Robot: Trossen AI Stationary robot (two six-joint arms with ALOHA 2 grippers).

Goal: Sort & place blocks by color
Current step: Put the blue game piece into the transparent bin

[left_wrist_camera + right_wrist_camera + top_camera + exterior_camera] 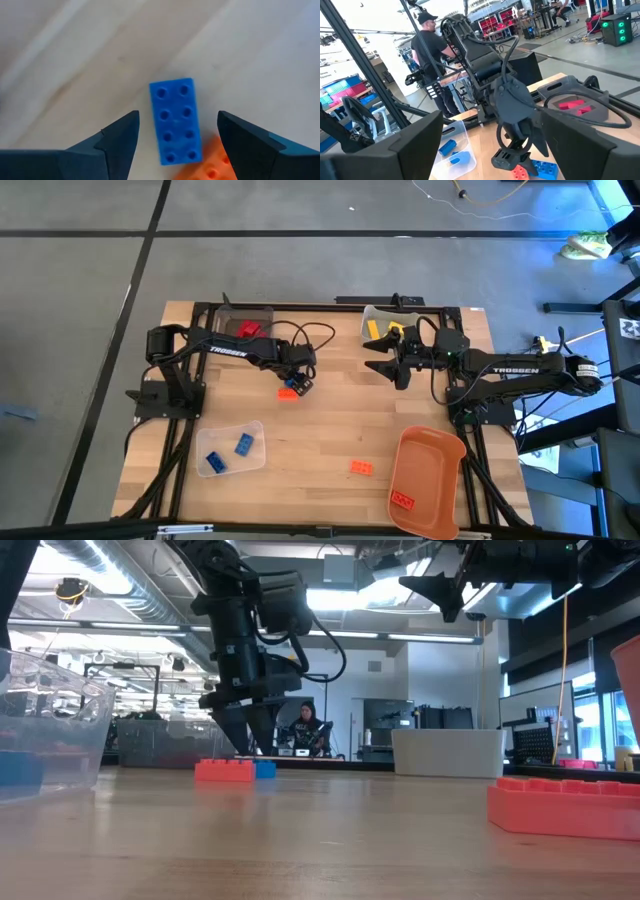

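The high view looks straight down on the whole wooden table (330, 430) and both arms. The low view sits at the tabletop's level, facing across it into the room. The left wrist view looks down from very close at a blue block (176, 120) lying on the table. The right wrist view faces across the table toward the left arm, sharing that blue block (545, 168) with the left wrist view.

You have a wooden table (330, 430) on a grey floor (80, 330). A clear bin (232, 450) sits front left, an orange bin (428, 480) front right, a dark bin (245, 320) back left, a pale bin (378, 323) back right. Beyond the left arm, a person in a dark cap (427, 45) stands.
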